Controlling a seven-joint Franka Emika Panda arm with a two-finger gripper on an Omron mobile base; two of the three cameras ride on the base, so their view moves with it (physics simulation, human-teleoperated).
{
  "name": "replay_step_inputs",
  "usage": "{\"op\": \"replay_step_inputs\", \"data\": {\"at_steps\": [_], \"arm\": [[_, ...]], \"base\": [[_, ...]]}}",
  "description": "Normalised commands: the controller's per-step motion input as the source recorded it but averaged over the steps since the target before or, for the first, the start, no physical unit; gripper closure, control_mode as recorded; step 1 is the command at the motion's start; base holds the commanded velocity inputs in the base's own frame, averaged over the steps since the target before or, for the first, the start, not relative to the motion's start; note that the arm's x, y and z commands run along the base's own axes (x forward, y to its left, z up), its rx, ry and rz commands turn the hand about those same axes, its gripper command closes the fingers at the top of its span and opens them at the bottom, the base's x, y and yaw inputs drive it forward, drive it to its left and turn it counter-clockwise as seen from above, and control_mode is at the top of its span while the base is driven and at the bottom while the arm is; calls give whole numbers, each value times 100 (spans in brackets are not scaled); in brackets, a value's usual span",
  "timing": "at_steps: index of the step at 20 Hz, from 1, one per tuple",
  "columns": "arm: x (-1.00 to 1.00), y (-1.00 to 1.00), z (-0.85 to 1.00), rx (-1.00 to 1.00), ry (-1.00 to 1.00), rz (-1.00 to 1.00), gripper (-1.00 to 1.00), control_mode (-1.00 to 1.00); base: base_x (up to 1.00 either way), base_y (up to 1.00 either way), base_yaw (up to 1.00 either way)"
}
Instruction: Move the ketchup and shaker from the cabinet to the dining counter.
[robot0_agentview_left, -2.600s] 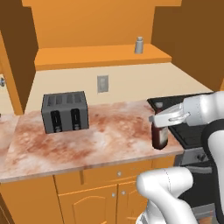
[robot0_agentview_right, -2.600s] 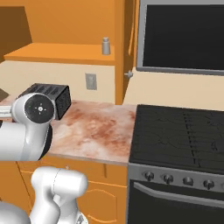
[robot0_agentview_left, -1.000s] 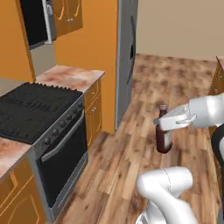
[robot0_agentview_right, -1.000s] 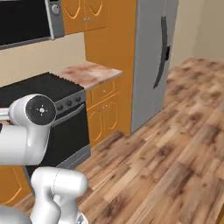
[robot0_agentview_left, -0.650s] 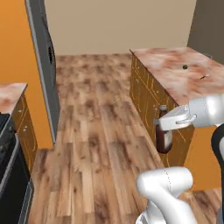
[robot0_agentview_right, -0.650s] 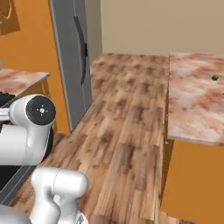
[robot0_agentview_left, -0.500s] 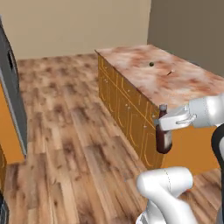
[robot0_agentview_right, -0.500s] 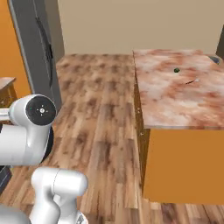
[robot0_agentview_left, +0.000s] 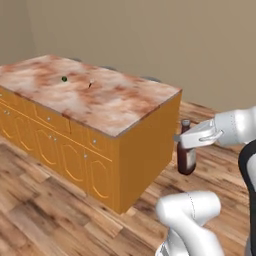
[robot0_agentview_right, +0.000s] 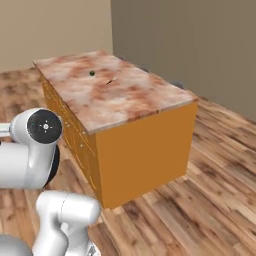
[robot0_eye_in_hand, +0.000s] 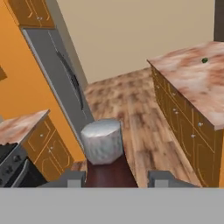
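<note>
Base swung from cabinet wall round to dining counter, now close.

Glossy white rounded arm links, dark joints, black-capped wrist disc

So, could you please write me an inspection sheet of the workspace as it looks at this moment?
Surface: dining counter, marble top, orange front.
Job's things: ketchup held in the air beside the counter's end, not yet set down.
Clutter: small dark round thing and a thin dark mark on the counter top; too small to identify.
Grippers: gripper shut on the ketchup's neck.
Cables: nothing seen.
Surroundings: wooden floor, grey fridge.
</note>
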Motion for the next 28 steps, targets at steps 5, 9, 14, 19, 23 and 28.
{"op": "replay_step_inputs", "data": {"at_steps": [5,9,14,19,23,28], "arm": [[0,0,0,0,0,0,100,100],[0,0,0,0,0,0,100,100],[0,0,0,0,0,0,100,100],[0,0,0,0,0,0,100,100],[0,0,0,0,0,0,100,100],[0,0,0,0,0,0,100,100]], "base": [[60,-22,11],[64,-43,19],[62,-47,15],[64,-52,11],[65,-51,12],[66,-49,14]]}}
